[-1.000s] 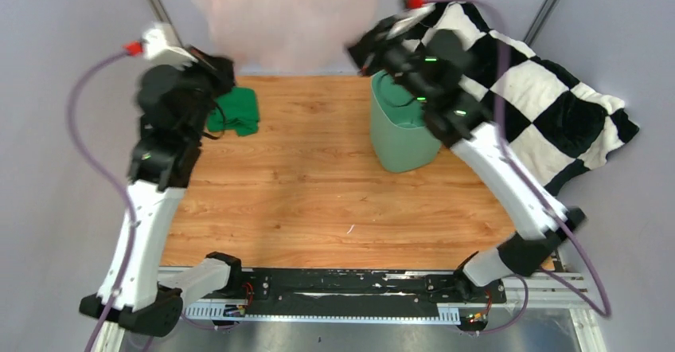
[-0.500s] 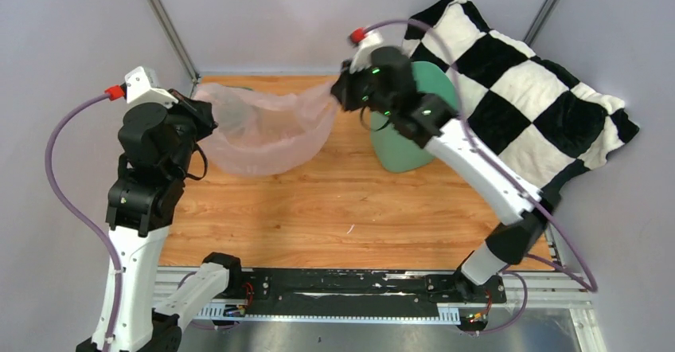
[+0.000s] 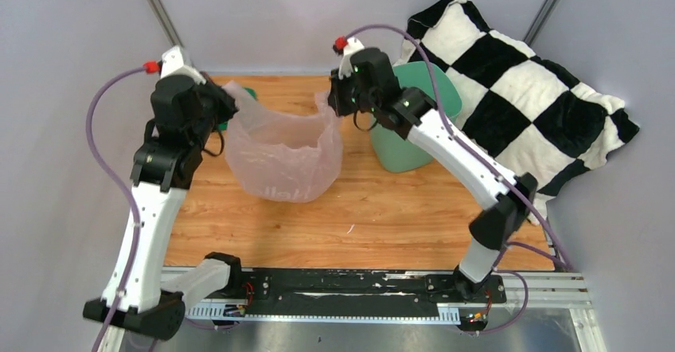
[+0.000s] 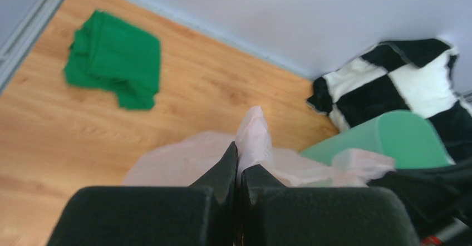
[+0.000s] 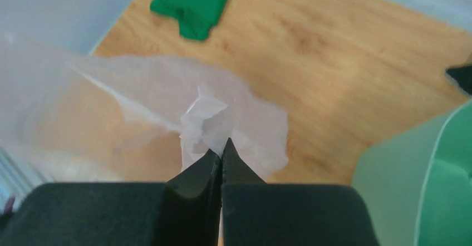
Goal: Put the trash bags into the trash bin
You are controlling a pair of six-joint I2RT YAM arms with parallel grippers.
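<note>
One checkered cushion (image 3: 541, 97) far right; one pink trash bag (image 3: 282, 157) hanging open over table (image 3: 398, 209), just left of one mint trash bin (image 3: 402, 153); one green cloth (image 4: 114, 68). My left gripper (image 4: 238, 162) and right gripper (image 5: 221, 157) raised, each pinching bag rim

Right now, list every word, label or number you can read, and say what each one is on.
On the trash bag: white lettering low on its near side, too blurred to read surely; perhaps "Hello!", seen reversed.
On the trash bin, the checkered cushion and the green cloth: no text visible.
</note>
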